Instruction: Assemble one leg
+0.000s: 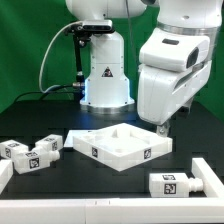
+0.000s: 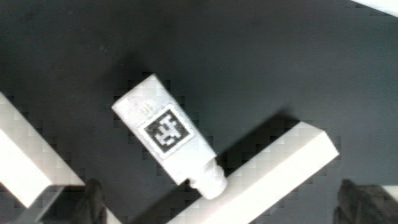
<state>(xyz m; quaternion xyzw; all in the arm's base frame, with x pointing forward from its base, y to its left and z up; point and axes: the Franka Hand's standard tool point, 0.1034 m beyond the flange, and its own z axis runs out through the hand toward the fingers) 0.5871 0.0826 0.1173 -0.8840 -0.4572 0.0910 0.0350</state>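
I logged the arm [image 1: 170, 60] hanging over the dark table [image 1: 30, 110], with its gripper [image 1: 163, 126] pointed down and clear of every part. The tabletop [image 1: 120, 146] lay flat, off to one side of the jaws and lower than them. I saw no leg standing in any of its corners.

A white bar [image 2: 281, 158] crossed the wrist view below the jaws; I could not tell which part it belonged to. The leg [image 2: 166, 128] lay on its side on the table below the jaws, one tagged face up. Its nearer end was touching or just beside that bar, and its length ran askew to the jaw line. The tagged post [image 1: 170, 183] in the exterior view was probably this same leg, but I could not confirm it.

Three spare legs rested well apart from the jaws, beyond the tabletop. The fingers [image 2: 45, 205] showed as dark tips at opposite edges of the wrist view, spread wide, with nothing between them.

Progress assessment: first stage only. Nothing was picked up and nothing was fitted. In my judgement the remaining steps were to lower onto the leg, close on it, carry it to a corner socket and seat it there.
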